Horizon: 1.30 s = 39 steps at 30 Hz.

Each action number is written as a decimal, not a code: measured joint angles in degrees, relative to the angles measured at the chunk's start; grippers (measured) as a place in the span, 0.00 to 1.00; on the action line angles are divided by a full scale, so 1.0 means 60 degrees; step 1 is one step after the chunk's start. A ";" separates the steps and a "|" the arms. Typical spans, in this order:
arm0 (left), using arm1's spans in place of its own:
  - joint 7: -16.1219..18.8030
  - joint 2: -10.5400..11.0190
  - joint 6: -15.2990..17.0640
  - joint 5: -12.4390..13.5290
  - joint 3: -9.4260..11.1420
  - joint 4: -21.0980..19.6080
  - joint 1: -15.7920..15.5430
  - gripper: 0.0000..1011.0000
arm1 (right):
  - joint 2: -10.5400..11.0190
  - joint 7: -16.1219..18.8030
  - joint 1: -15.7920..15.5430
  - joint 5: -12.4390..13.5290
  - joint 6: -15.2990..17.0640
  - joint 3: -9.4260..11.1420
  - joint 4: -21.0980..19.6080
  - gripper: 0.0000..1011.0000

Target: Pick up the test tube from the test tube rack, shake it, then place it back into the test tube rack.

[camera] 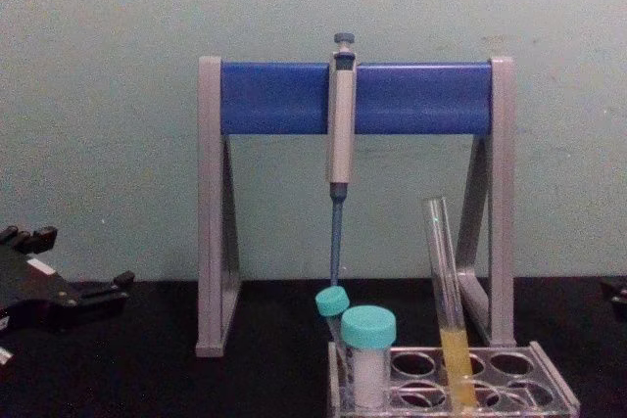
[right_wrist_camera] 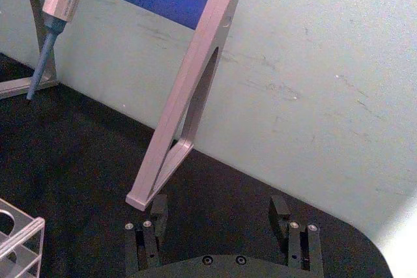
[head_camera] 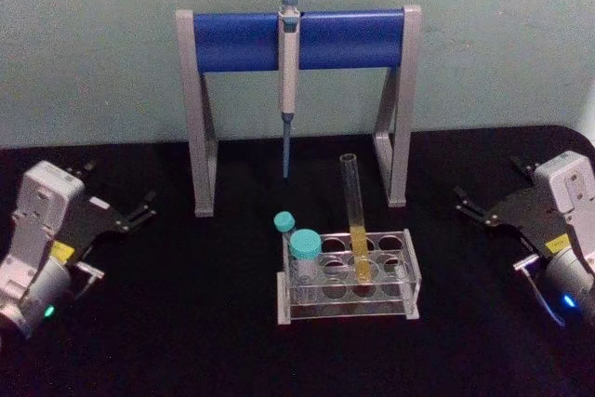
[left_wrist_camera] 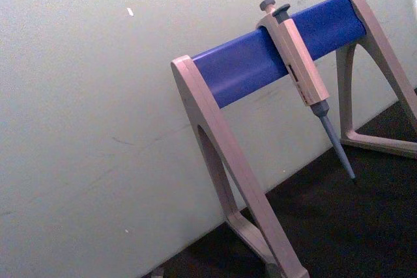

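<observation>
Left hand (head_camera: 144,206): sitting at the worktop's left edge, well apart from the rack; fingers apart, gripping nothing.
Right hand (head_camera: 468,204): sitting at the right edge, likewise well apart; fingers (right_wrist_camera: 158,208) spread wide, nothing between them.
Test tube (head_camera: 355,230): standing in the test tube rack (head_camera: 409,271), back row, leaning slightly; mouth uncapped, yellow-orange liquid filling the lower part.
Rack neighbours: at the rack's left end, a short teal-capped vial (head_camera: 305,258) and a slim teal-capped tube (head_camera: 284,228); both standing apart from the tube, not touching it.
Behind: pipette (head_camera: 289,72) hanging from the grey-and-blue pipette stand (head_camera: 297,39), tip pointing down at the worktop (head_camera: 186,323) behind the rack.
Step in hand: by judgement, still waiting before the pickup; tube untouched, neither hand reaching.
Next move: calling for one hand to travel in to the bare glass above the rack, closing on the upper stem, then lifting straight up; right side looking freer, vials crowding the left.
Risk: brushing the pipette tip or the capped vial on approach; spilling from the uncapped mouth when shaking.
Chest view: showing liquid level and tube height from the side.
Head view: showing which hole is holding the tube, and both hands' standoff.
Right wrist view: showing finger gap plainly, plus a rack corner.
Left wrist view: showing stand and pipette against the wall.
</observation>
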 joint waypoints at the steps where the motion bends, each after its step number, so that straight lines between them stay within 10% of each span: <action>1: 0.0000 0.0000 0.0000 0.0000 0.0000 0.0000 -0.0001 0.99 | 0.0000 0.0000 0.0000 0.0000 0.0000 0.0000 0.0000 0.99; 39: 0.0000 0.0000 0.0000 0.0000 0.0000 0.0000 -0.0001 0.99 | 0.0000 0.0000 0.0000 0.0001 0.0002 0.0000 0.0000 0.99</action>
